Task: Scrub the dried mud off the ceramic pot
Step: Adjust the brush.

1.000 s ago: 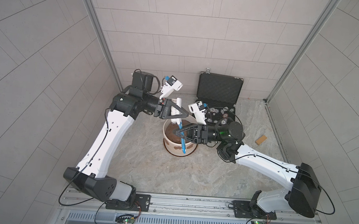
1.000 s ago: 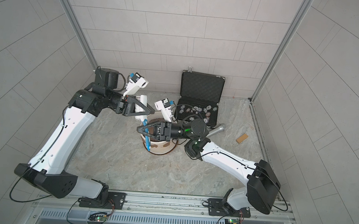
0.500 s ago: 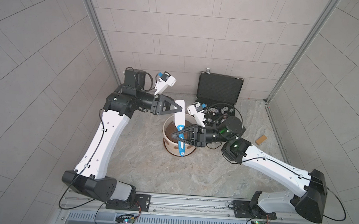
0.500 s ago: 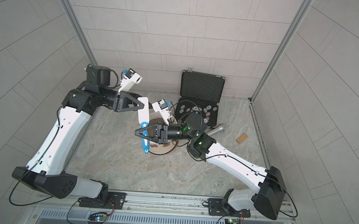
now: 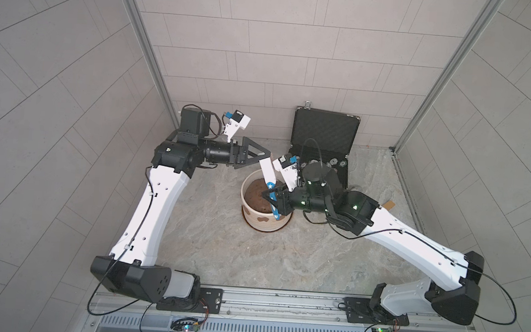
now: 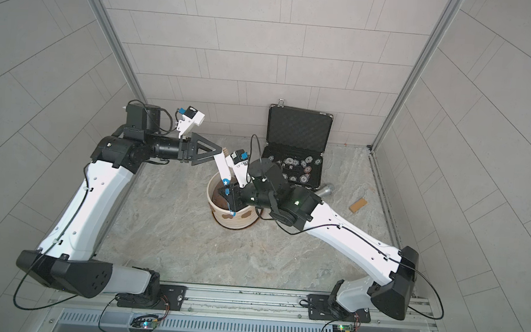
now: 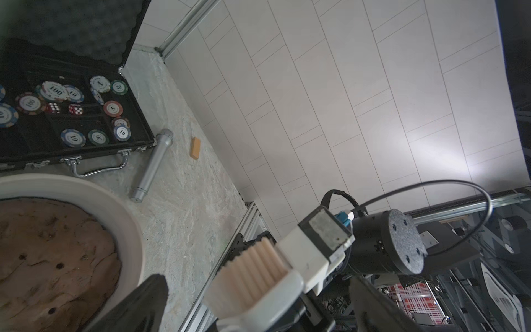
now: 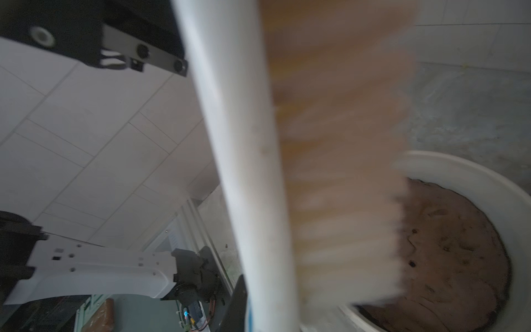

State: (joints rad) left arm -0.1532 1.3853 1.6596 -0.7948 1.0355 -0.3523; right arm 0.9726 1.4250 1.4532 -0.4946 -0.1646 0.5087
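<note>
Change from a second ago: left gripper (image 5: 266, 156) has let go of the brush (image 5: 267, 173) and drawn back leftward; right gripper (image 5: 273, 203) has closed on the handle.
Left gripper: jaws spread wide around the bristle head; the left wrist view shows a clear gap on both sides.
Ceramic pot (image 5: 247, 215): upright at mid-bench (image 5: 218, 250) on a reddish-brown saucer (image 5: 265, 231), filled with brown soil (image 5: 255, 198).
Dried mud (image 5: 263, 220): two brown patches on the pot's near outer wall, below the rim, seen in both top views.
Brush: white shaft, blue handle with a white star; tilted, bristle end up toward the left gripper, handle end down over the pot's right rim.
Right gripper: jaws clamped on the blue handle, above the pot's right rim.
Case (image 5: 325, 132): black, open, lid upright at the rear wall, behind and right of the pot; poker chips (image 7: 54, 90) and red dice (image 7: 53, 108) in its tray.
Metal cylinder (image 6: 325, 190): lying on the bench just beside the case's front right corner.
Tan block (image 6: 358, 205): flat on the bench, right of the cylinder, apart from it.
</note>
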